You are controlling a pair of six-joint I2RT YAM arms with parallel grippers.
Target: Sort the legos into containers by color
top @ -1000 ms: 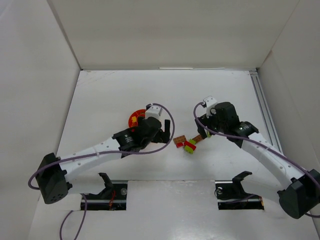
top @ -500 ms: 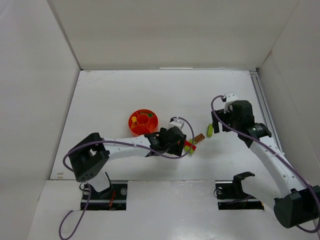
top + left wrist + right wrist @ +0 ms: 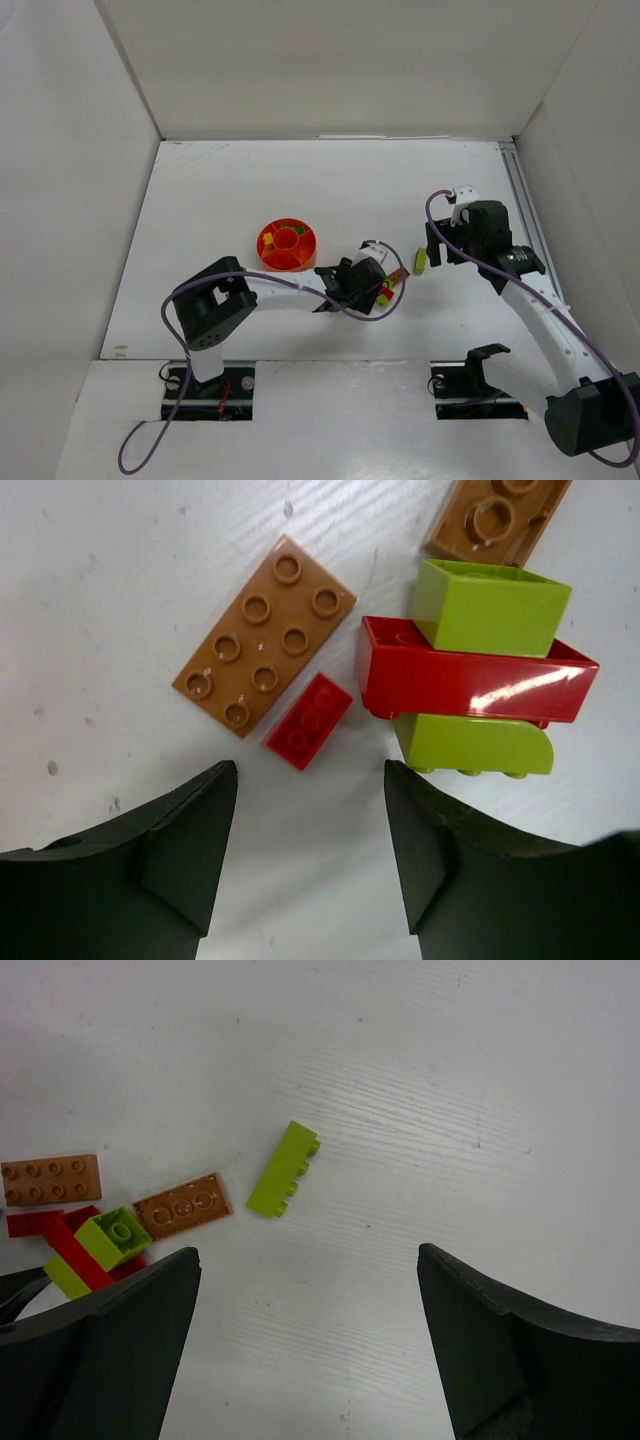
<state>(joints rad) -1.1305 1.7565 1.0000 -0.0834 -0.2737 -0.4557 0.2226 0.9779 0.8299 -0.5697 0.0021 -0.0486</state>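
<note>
A pile of legos [image 3: 386, 288] lies right of the red-orange bowl [image 3: 270, 258], which holds a few small bricks. My left gripper [image 3: 370, 280] is open and empty just above the pile. In the left wrist view, its gripper [image 3: 308, 805] frames a small red brick [image 3: 308, 720], with a brown plate [image 3: 265, 635], a long red brick [image 3: 475, 675] and lime bricks [image 3: 490, 605] beyond. My right gripper [image 3: 438, 250] is open and empty beside a lone lime brick [image 3: 421, 260]. In the right wrist view that brick [image 3: 283, 1168] lies ahead of the open gripper [image 3: 308, 1260].
White walls enclose the table on three sides. A metal rail [image 3: 528, 215] runs along the right edge. A brown plate [image 3: 183, 1206] and another [image 3: 50, 1178] lie at the pile's edge in the right wrist view.
My left arm swung from the bowl rightward to the pile and lowered over it. My right arm pulled back to the right, and the lime brick now lies apart from the pile.
</note>
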